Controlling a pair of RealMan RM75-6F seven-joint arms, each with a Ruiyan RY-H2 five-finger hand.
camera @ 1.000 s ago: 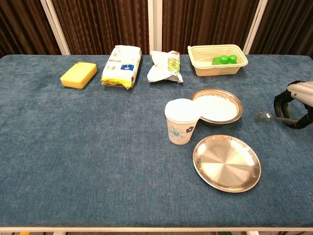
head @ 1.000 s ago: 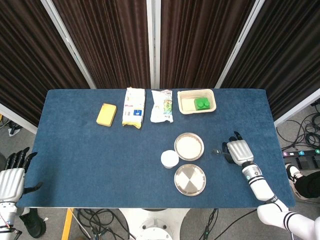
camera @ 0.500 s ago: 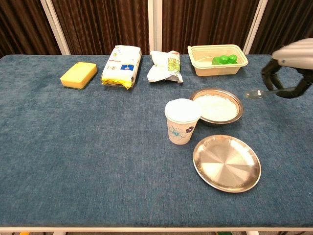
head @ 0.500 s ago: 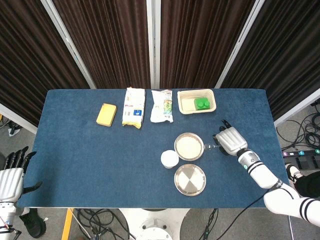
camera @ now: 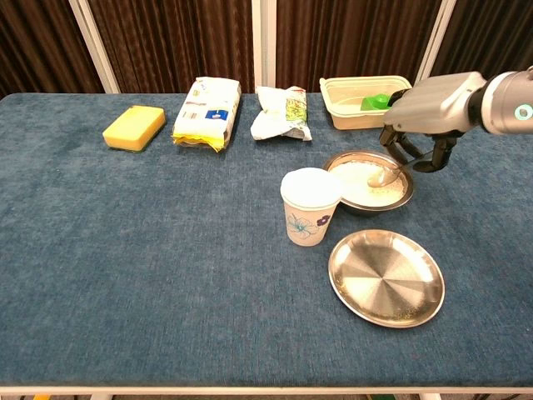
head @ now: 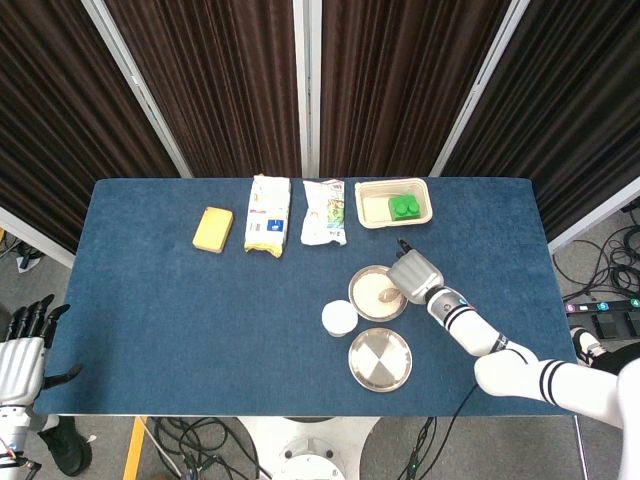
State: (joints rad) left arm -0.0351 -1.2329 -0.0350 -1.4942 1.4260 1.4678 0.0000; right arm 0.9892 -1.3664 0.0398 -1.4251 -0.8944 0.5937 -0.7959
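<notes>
Two hands are on my rig, but only the right hand (camera: 423, 117) is working: I have its fingers pinched on the handle of a small shiny metal spoon (camera: 388, 175), held low over the far-right rim of the round steel bowl of white powder (camera: 369, 182) so the scoop end sits in the powder. The spoon's long axis runs from my fingers down and leftward, bowl end pointing into the dish beside the flower-printed paper cup (camera: 310, 205) and empty round steel plate (camera: 386, 277). My left hand (head: 22, 355) hangs off the desk's (camera: 150, 250) near-left corner, fingers apart, holding nothing.
</notes>
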